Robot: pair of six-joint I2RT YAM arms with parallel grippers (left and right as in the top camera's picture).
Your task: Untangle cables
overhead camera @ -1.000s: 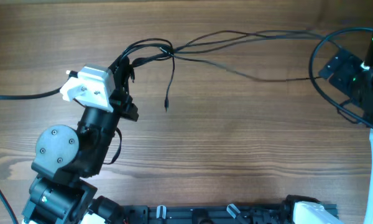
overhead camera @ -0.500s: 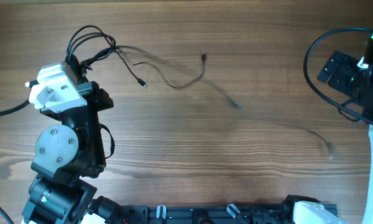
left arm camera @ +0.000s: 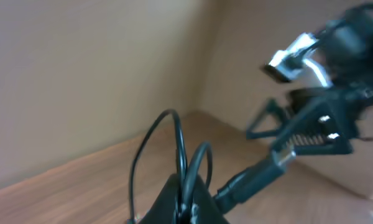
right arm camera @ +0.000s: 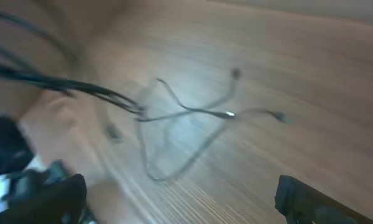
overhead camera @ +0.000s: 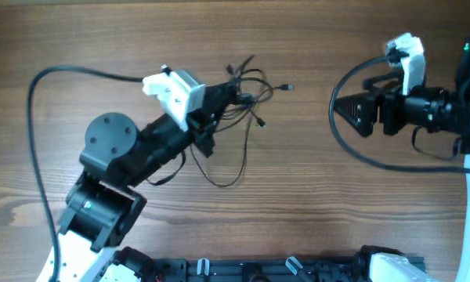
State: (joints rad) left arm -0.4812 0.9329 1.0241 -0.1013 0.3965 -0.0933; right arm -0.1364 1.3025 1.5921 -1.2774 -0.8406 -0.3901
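Left gripper [overhead camera: 229, 98] has swung toward table centre — clamped on the cables [overhead camera: 254, 94], now bunched; right gripper [overhead camera: 346, 113] faces them, jaws wide — likely positioned for a counter-pull.

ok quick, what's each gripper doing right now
left gripper: shut, clamped on the cables
right gripper: open wide, holding nothing, apart from the cables

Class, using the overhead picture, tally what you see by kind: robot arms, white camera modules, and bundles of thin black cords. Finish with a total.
Robot arms: 2
White camera modules: 2
Cord bundle: 1
Total: 5
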